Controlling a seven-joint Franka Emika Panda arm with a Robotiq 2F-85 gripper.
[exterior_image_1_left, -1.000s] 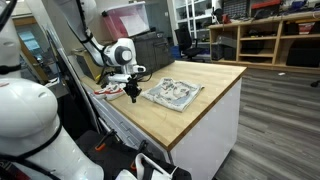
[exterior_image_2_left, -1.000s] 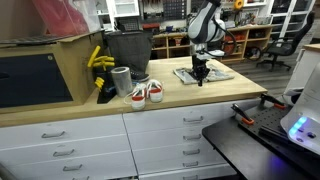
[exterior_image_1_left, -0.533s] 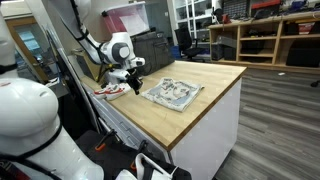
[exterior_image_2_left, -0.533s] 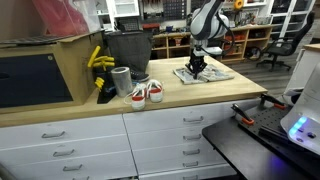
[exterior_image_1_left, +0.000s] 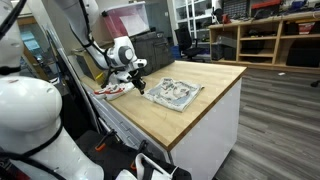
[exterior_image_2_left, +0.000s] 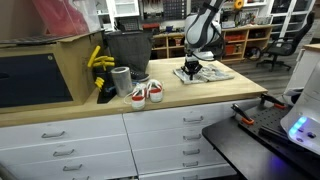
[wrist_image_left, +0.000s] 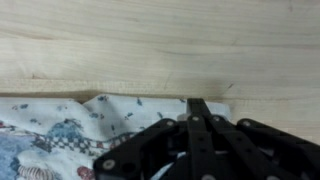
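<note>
Your gripper (exterior_image_1_left: 139, 84) hangs over the near edge of the patterned cloth (exterior_image_1_left: 172, 93), with its jaws pressed fully together. In the wrist view the closed gripper (wrist_image_left: 198, 105) comes in from the bottom, and its tip sits right at the cloth's (wrist_image_left: 60, 135) hem, where the fabric meets the bare wood of the table (wrist_image_left: 160, 40). From these views you cannot tell whether a fold of fabric is caught between the jaws or whether they are only resting against it.

The cloth has a white ground with small coloured prints. It lies spread out and slightly rumpled on the table (exterior_image_1_left: 195, 122), close to the long edge. In an exterior view the gripper (exterior_image_2_left: 192, 67) points down at the cloth's (exterior_image_2_left: 210, 72) side that faces the other objects, and the fabric looks a little bunched there.

A pair of red-and-white sneakers (exterior_image_2_left: 146, 93) stands on the table (exterior_image_2_left: 195, 93), well apart from the cloth. Just beside them is a grey cup (exterior_image_2_left: 121, 80), with a black bin (exterior_image_2_left: 127, 50) behind it. White drawers (exterior_image_2_left: 150, 135) run under the tabletop. In an exterior view the sneakers (exterior_image_1_left: 112, 90) lie to the left of your gripper.
</note>
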